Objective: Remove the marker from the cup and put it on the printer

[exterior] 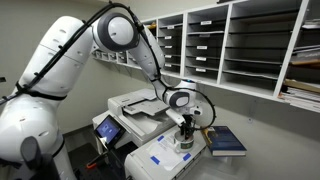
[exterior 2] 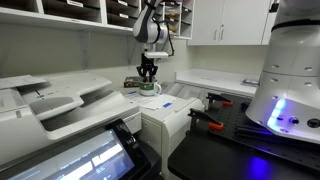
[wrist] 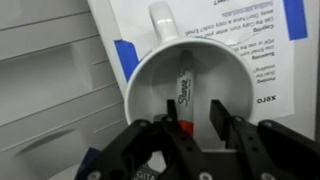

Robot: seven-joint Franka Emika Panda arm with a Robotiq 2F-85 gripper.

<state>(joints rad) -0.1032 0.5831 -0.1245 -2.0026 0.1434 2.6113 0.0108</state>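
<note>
Wrist view: black gripper (wrist: 192, 118) inside the small round whitish cup (wrist: 236, 70)
Its jaws are apart, the thin pale marker (wrist: 185, 88) between them

Just ahead of the jaws, the marker (wrist: 186, 88) in the cup (wrist: 145, 85) bears a dark script word along its barrel that looks like "Sharpie". Beyond the cup, a white sheet (wrist: 255, 40) carries lines of small print, upside down and too blurred to read. At its lower edge, right of the jaws, one word reads roughly "xero". In both exterior views any print is too small to read.
</note>
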